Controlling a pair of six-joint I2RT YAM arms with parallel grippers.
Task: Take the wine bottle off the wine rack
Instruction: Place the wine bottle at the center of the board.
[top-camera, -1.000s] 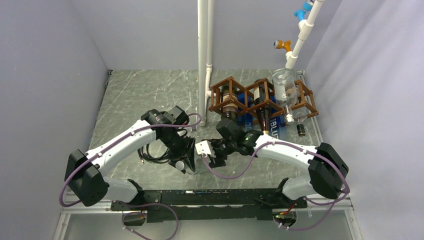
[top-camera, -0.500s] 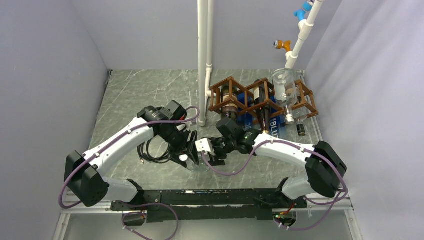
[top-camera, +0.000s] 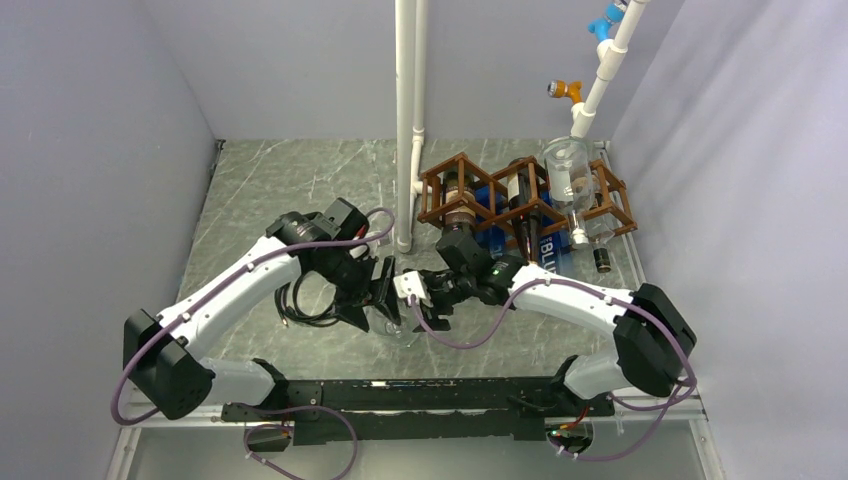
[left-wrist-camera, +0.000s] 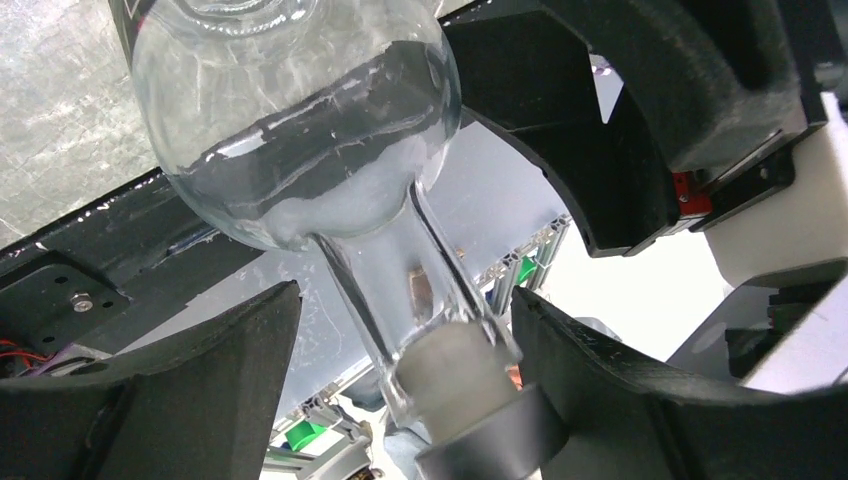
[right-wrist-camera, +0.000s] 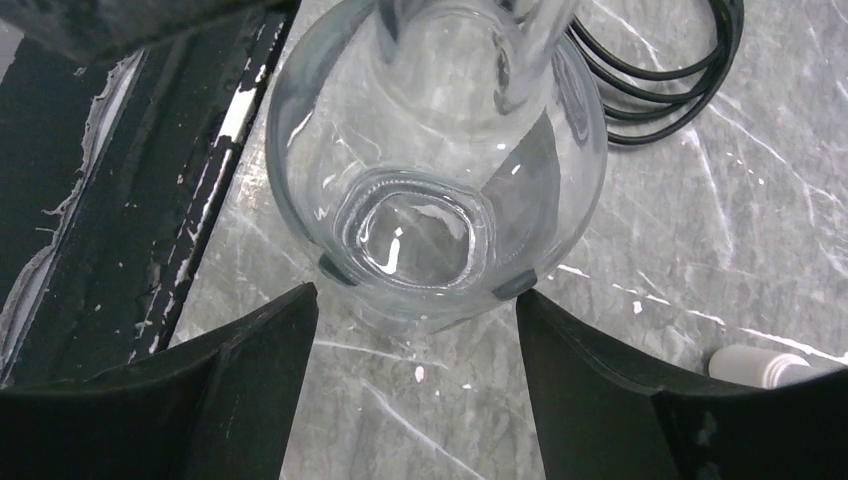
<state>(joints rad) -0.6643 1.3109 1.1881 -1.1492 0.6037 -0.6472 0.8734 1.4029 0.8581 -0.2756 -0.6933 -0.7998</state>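
Claws: my left claw stands wide around the neck, my right claw stands wide around the base, with gaps on both sides of the glass, so neither is holding it
Wine bottle: clear glass, round-bellied, between the two claws and, as I read it, standing upright on the bench
Cable: a black loop on the bench just beside the bottle
Wine rack: far right of the bench, well apart from the bottle, with other bottles lying in its cells
White pipe: upright, just left of the rack
Done: by my judgement the bottle is off the rack and set down
Left: only to draw both arms back clear of the glass without nudging it, since a standing bottle could tip
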